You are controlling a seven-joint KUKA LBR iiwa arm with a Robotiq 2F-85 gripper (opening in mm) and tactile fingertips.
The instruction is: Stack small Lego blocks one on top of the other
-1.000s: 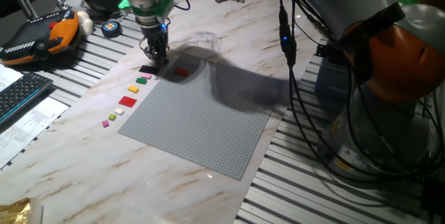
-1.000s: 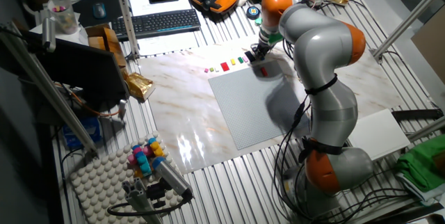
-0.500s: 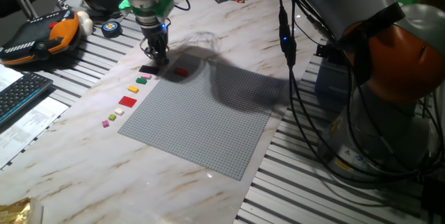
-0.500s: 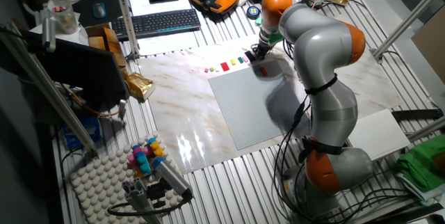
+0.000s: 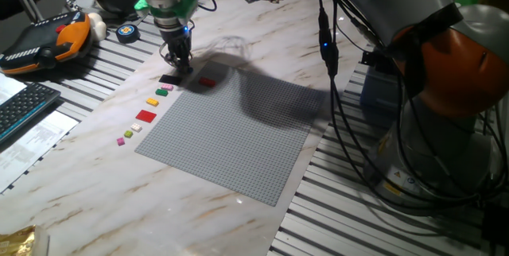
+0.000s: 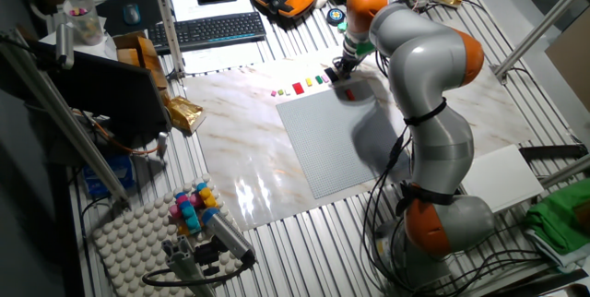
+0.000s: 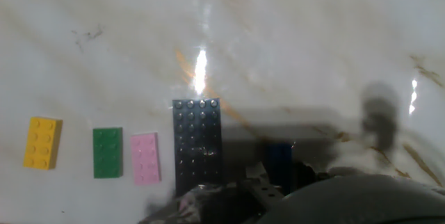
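Note:
The blue small Lego block (image 7: 279,156) lies on the marble just right of the black piece (image 7: 198,144), and only the hand view shows it. My gripper (image 5: 180,65) is down at the table at the baseplate's far corner, with its fingers close together around the blue block; it also shows in the hand view (image 7: 281,181) and the other fixed view (image 6: 343,69). The red small Lego block (image 5: 207,83) sits on the grey baseplate (image 5: 238,137) just right of the gripper, apart from it.
A row of loose pieces lies along the baseplate's left edge: the black piece (image 5: 169,79), green and pink bricks (image 5: 164,91), a yellow brick (image 5: 153,102), a larger red plate (image 5: 145,115) and tiny bricks (image 5: 127,136). A keyboard (image 5: 20,109) and an orange pendant (image 5: 48,40) are at the left.

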